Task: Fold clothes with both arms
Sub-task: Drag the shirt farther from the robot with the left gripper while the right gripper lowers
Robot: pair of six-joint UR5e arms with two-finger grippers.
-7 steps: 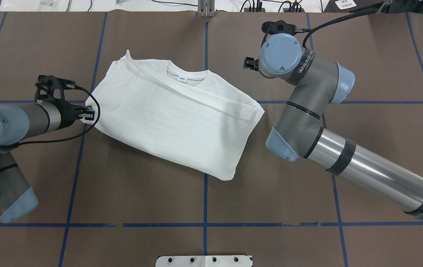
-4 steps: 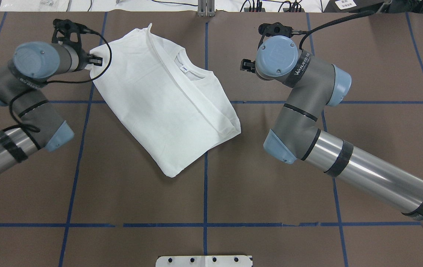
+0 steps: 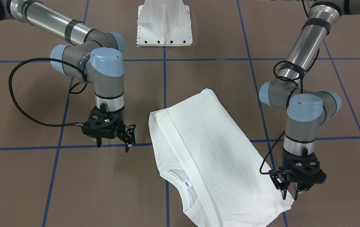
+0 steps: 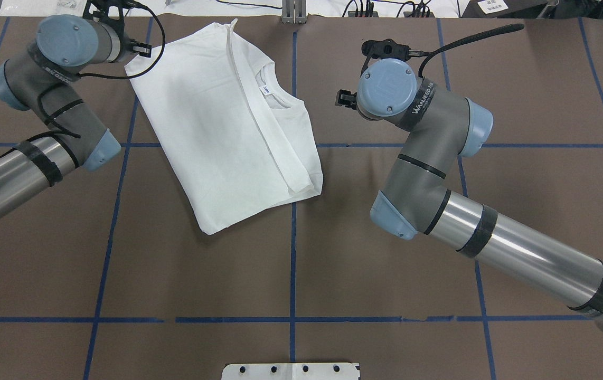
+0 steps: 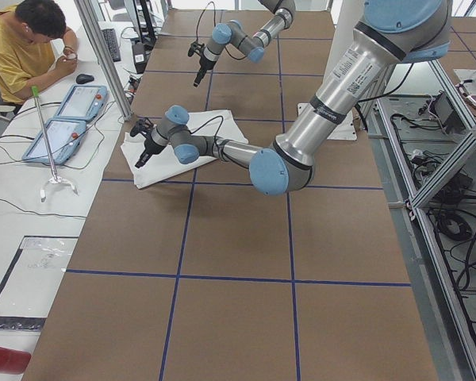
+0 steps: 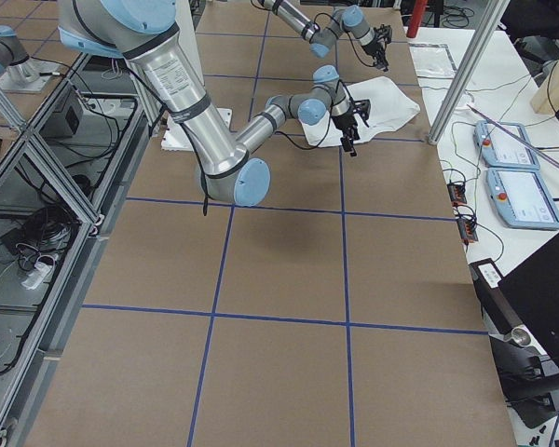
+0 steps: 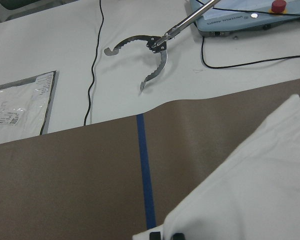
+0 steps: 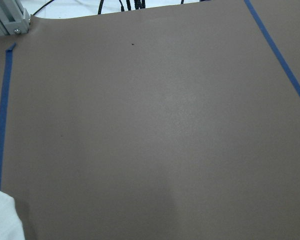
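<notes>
The clothes are one white shirt (image 4: 227, 121), folded into a long slanted rectangle on the brown table, with collar and neck label (image 4: 264, 91) facing up. My left gripper (image 4: 143, 50) is opening at the shirt's far left corner. In the front-facing view that gripper (image 3: 288, 192) releases the corner low over the table. In the left wrist view the shirt (image 7: 260, 190) fills the lower right. My right gripper (image 3: 113, 145) hangs open beside the shirt (image 3: 211, 151), a hand's width off its edge, holding nothing. Only a shirt corner (image 8: 0, 220) shows in the right wrist view.
The white pedestal base (image 3: 164, 22) stands at the robot's side. Past the table's far edge lie a metal grabber tool (image 7: 150, 55) and teach pendants (image 5: 71, 111). A seated person (image 5: 24, 48) is there too. Blue tape lines cross the table.
My left gripper has swung toward the table's far edge, dragging its corner along. The shirt has turned and slid a little. The right gripper shifted slightly, still off the cloth.
</notes>
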